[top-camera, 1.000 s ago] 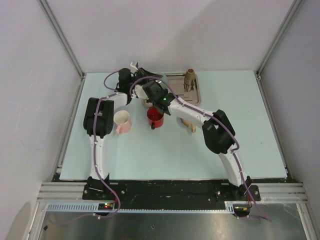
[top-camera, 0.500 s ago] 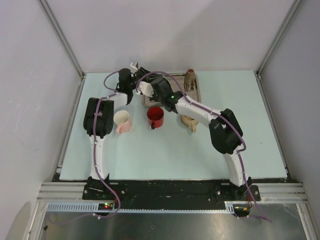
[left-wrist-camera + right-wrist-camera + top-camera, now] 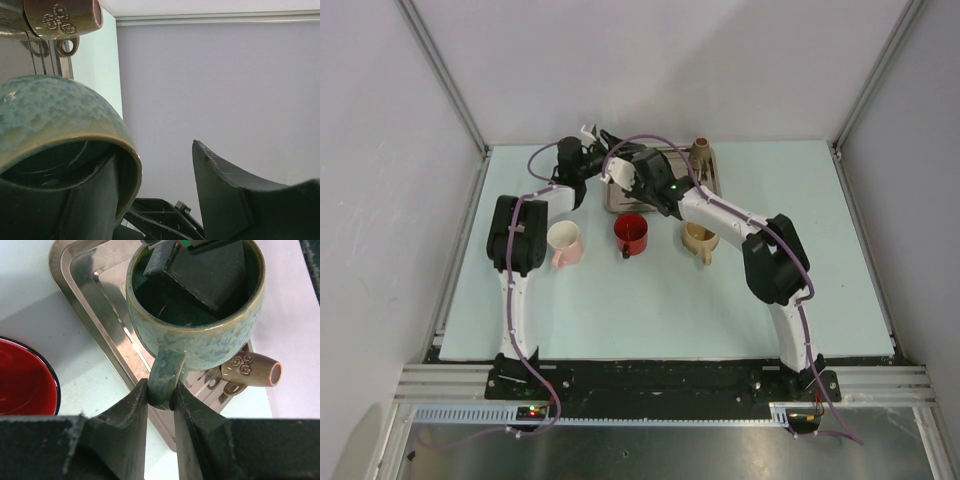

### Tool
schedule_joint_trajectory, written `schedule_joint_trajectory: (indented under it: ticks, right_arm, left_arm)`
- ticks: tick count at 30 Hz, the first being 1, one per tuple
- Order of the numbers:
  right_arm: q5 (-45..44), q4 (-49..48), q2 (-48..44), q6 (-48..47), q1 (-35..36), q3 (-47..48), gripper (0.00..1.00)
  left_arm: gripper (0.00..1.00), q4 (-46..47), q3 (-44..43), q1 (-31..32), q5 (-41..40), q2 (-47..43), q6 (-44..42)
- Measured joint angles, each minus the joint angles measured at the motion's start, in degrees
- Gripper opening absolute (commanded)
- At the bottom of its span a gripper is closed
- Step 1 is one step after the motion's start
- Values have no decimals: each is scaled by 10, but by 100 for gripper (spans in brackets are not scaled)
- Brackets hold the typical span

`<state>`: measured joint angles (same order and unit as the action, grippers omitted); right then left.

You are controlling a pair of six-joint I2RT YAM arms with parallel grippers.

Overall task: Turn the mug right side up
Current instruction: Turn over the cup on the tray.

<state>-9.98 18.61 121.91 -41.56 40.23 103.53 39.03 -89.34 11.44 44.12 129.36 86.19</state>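
The blue-green glazed mug (image 3: pixel 200 335) hangs over the metal tray (image 3: pixel 95 295), its mouth turned toward my left gripper. My right gripper (image 3: pixel 161 392) is shut on the mug's handle (image 3: pixel 162 372). One left finger (image 3: pixel 200 270) sits inside the mug. In the left wrist view the mug (image 3: pixel 50 120) fills the left side, and my left gripper (image 3: pixel 150 175) is open, its other finger (image 3: pixel 220 190) standing well clear of the rim. From above, both grippers meet over the tray's left end (image 3: pixel 620 170) and hide the mug.
A brown patterned mug (image 3: pixel 252 371) stands upside down in the tray (image 3: pixel 710 188). A red mug (image 3: pixel 631 233), a pink mug (image 3: pixel 564 243) and a tan mug (image 3: pixel 700 237) stand upright in a row on the pale green table, in front of the tray.
My left gripper's jaws have spread apart, letting go of the mug's wall. The right arm has turned its gripper a little, keeping the mug over the tray.
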Motion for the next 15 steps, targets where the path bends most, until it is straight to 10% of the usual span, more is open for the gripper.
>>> schedule_joint_trajectory:
  ticks: [15]
  right_arm:
    - [24,8,0,25,-17,5,0]
  left_arm:
    - [92,31,0,-5,1,0,12]
